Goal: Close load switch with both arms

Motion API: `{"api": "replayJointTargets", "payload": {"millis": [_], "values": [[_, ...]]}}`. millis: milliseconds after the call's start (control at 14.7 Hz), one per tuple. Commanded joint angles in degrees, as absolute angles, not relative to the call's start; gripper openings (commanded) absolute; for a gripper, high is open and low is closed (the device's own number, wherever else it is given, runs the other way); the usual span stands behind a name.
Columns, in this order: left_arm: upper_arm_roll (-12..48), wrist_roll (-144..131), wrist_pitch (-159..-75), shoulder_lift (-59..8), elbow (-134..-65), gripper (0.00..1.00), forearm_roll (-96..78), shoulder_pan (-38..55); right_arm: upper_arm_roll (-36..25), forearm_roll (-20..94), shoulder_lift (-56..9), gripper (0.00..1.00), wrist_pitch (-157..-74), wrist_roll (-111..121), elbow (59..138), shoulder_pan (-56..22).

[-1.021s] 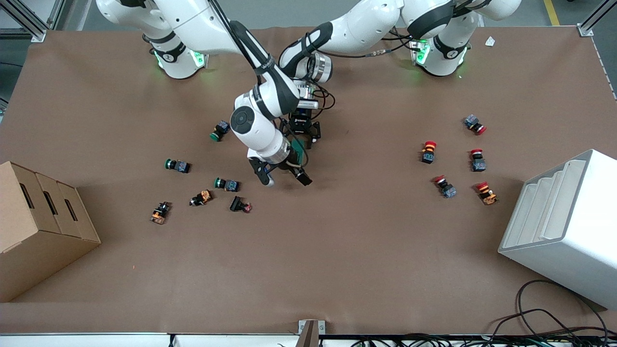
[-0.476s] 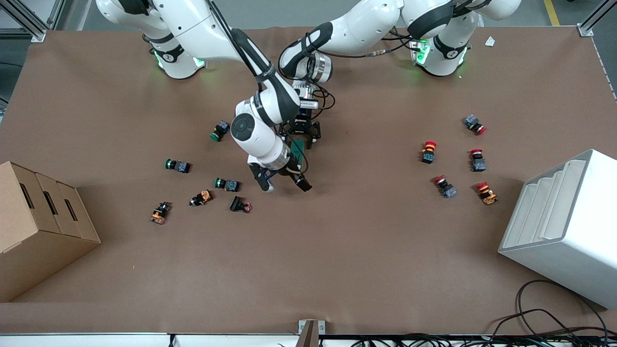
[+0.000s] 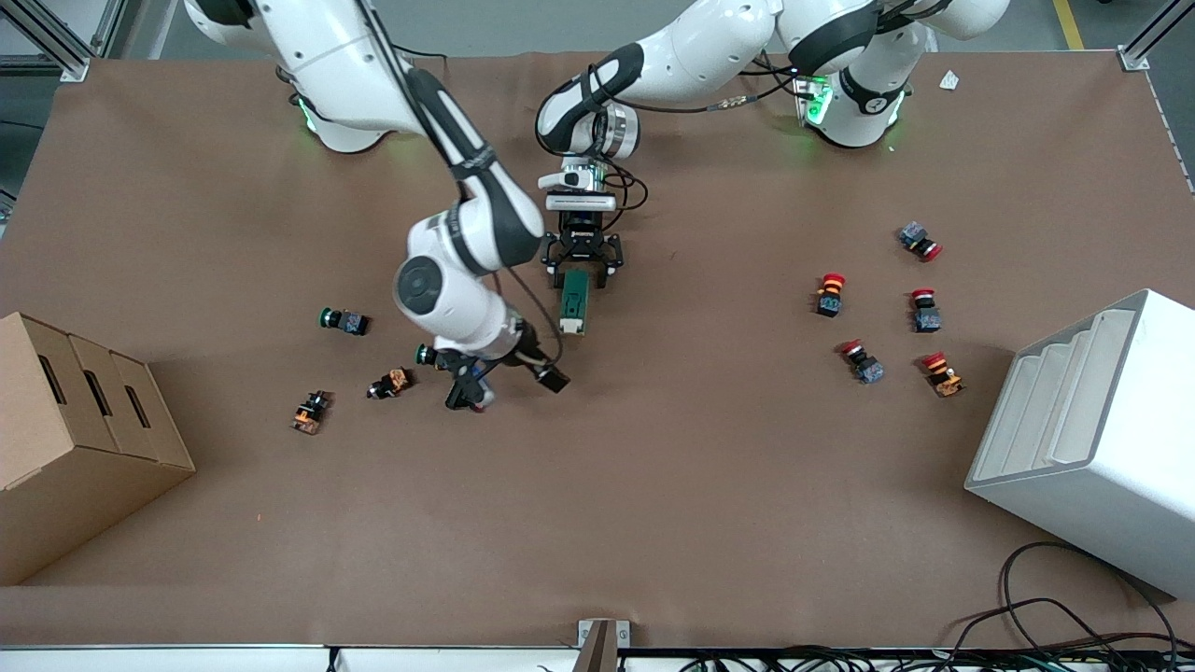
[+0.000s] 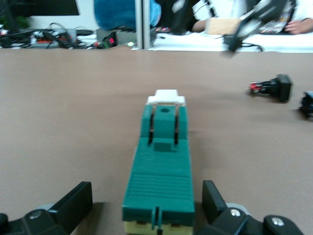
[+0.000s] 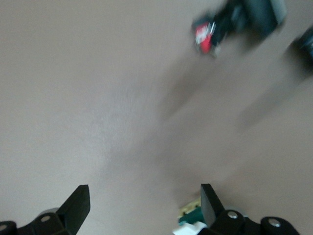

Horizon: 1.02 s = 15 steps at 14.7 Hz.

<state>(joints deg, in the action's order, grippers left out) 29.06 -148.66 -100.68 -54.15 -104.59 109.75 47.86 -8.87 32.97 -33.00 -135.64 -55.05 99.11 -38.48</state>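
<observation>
Two grippers stand at the load switch point(image 3: 573, 301), and we take the coming move to turn on how they sit along its length. The switch lies flat on the table near the middle, its long axis running toward the front camera, the white handle end point(image 4: 167, 97) nearest that camera and the plain green end toward the arms' bases. The left gripper point(image 3: 583, 264) is at that plain end, low over the table, its fingers point(image 4: 73, 205) spread to either side of the block with gaps showing (so it brackets the switch rather than clamps it). The right gripper point(image 3: 509, 378) hangs released, holding nothing, over the table toward the right arm's end of the switch, above the scattered push buttons point(image 3: 344, 321); its wrist view catches only the handle tip point(image 5: 190, 226) at the frame's edge. We judge the left arm the nearer one. Its forearm reaches in from its base and the wrist points only slightly down; the right arm's elbow is bent high over the table.
</observation>
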Motion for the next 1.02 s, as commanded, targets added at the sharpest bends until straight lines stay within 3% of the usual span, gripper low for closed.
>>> {"api": "replayJointTargets", "payload": {"millis": [0,272,476,681,953], "values": [[30.49,-145.30,-101.95,-53.09,-103.11,1.00,102.24,46.94,-15.09,31.55,-26.21,1.00,-124.58,-44.61,100.90,-37.97],[31.55,-136.61,-102.39,-49.93,-97.84,1.00,91.87,46.23,-26.69,27.36,-21.28,1.00,-110.33,-25.09,100.72,-37.97],[34.88,-127.47,-102.48,-48.87,-92.74,1.00,86.49,42.21,-30.58,20.94,-19.25,1.00,-101.37,-15.14,97.31,-35.44],[44.79,-119.73,-102.48,-48.34,-90.27,1.00,86.31,31.24,-29.97,13.73,-18.11,1.00,-93.37,-10.74,90.38,-31.21],[63.77,-104.19,-102.48,-48.69,-90.26,1.00,85.87,9.02,-26.03,11.18,-18.11,1.00,-84.22,-2.91,81.84,-22.70]]}}
